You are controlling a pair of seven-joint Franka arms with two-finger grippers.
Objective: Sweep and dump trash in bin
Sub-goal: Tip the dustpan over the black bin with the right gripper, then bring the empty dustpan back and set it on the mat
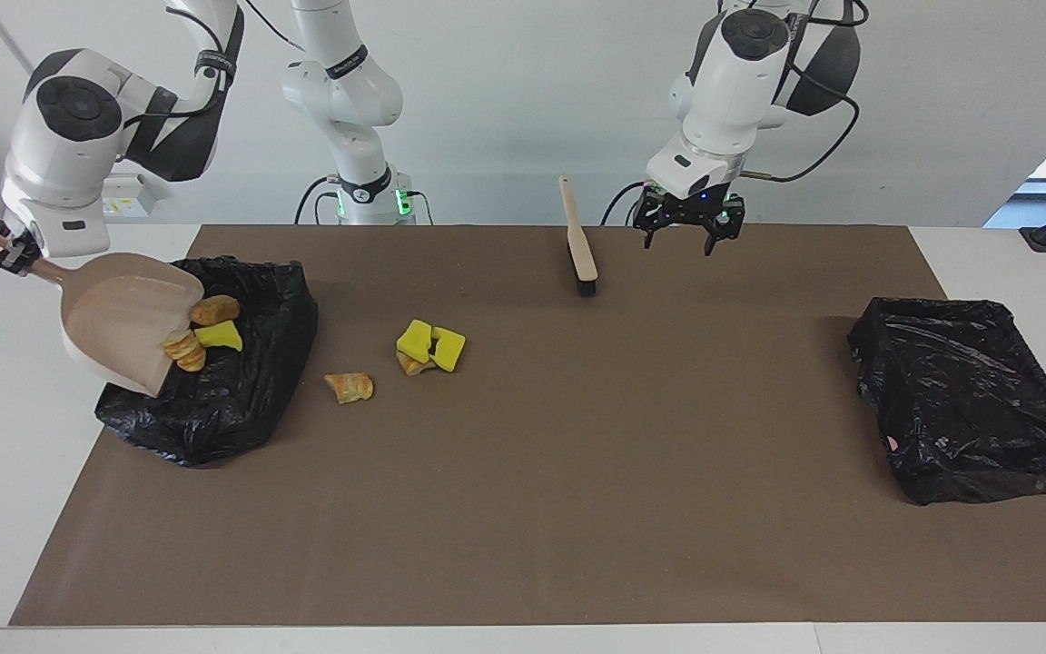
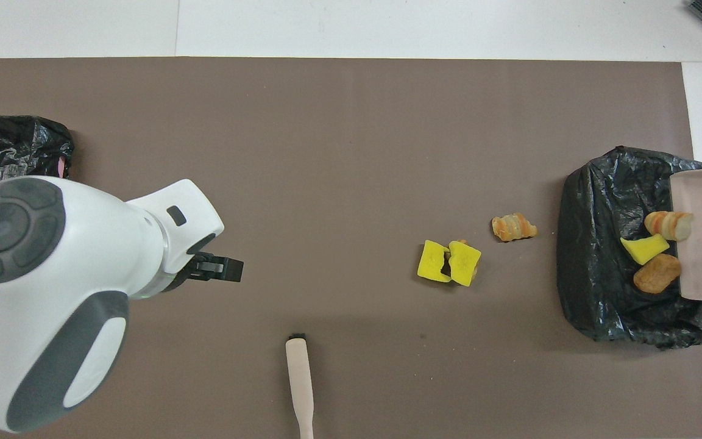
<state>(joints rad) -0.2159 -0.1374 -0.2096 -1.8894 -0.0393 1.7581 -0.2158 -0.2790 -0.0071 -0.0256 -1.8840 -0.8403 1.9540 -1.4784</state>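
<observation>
No readable writing anywhere on the scene.

The dark bands (image 1: pixel 345 62) round the white arm links carry pale lettering, too small to make out from where I stand. The black bin bags (image 1: pixel 968 400), the beige brush (image 1: pixel 577 238), the dustpan (image 1: pixel 119 313) and the brown mat on the worktop (image 1: pixel 577 472) show no label, number or sign.

The bin liners (image 1: pixel 241 381) are thin black plastic, crinkled and glossy. The dustpan (image 1: pixel 114 318) and brush handle (image 1: pixel 577 241) look like smooth matt beige plastic. The yellow trash pieces (image 1: pixel 430 345) seem spongy and matt, the brown ones (image 1: pixel 350 387) crusty. The brown table cover (image 1: pixel 577 472) is flat and matt, like paper
</observation>
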